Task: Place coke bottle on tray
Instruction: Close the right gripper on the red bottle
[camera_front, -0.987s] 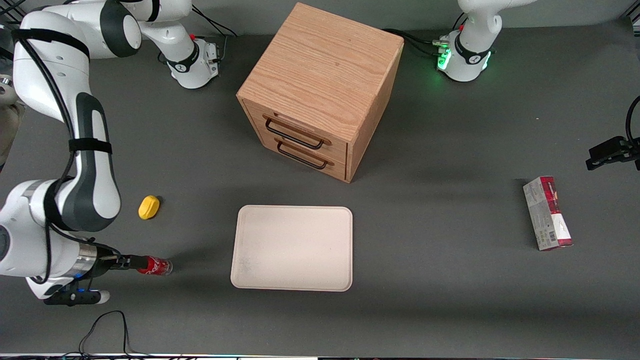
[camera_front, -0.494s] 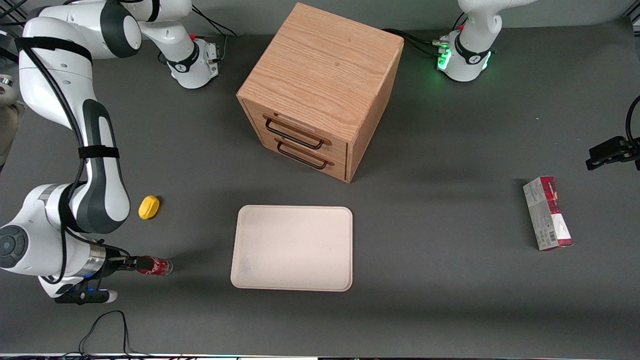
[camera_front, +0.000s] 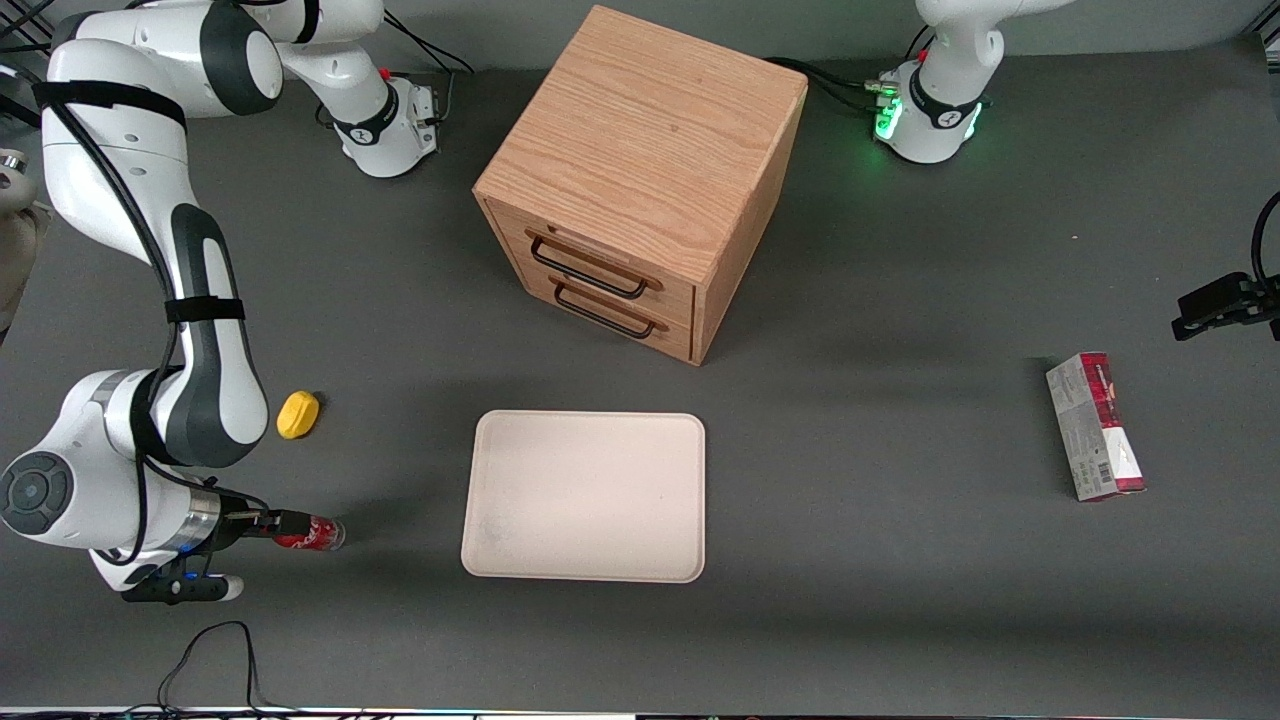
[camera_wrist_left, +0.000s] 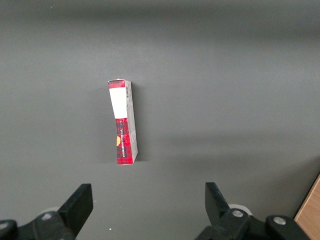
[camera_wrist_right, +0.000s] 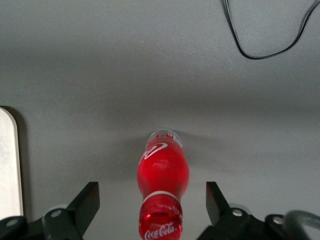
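The coke bottle (camera_front: 314, 534) stands upright on the dark table, toward the working arm's end, its red cap pointing at my right gripper (camera_front: 288, 523). In the right wrist view the bottle (camera_wrist_right: 163, 172) stands between the two open fingers of the gripper (camera_wrist_right: 151, 194), with a gap on each side and the cap nearest the camera. The gripper is well above the table. The cream-white tray (camera_front: 585, 495) lies flat near the table's middle, apart from the bottle; its rim (camera_wrist_right: 7, 165) shows in the right wrist view.
A yellow lump (camera_front: 298, 414) lies near the bottle, farther from the front camera. A wooden two-drawer box (camera_front: 640, 180) stands farther from the camera than the tray. A red-and-grey carton (camera_front: 1095, 425) lies toward the parked arm's end. A black cable (camera_wrist_right: 265, 40) loops on the table.
The right arm's elbow and wrist have shifted a little toward the tray, and the gripper has slid slightly farther along the bottle. The bottle and tray have not moved.
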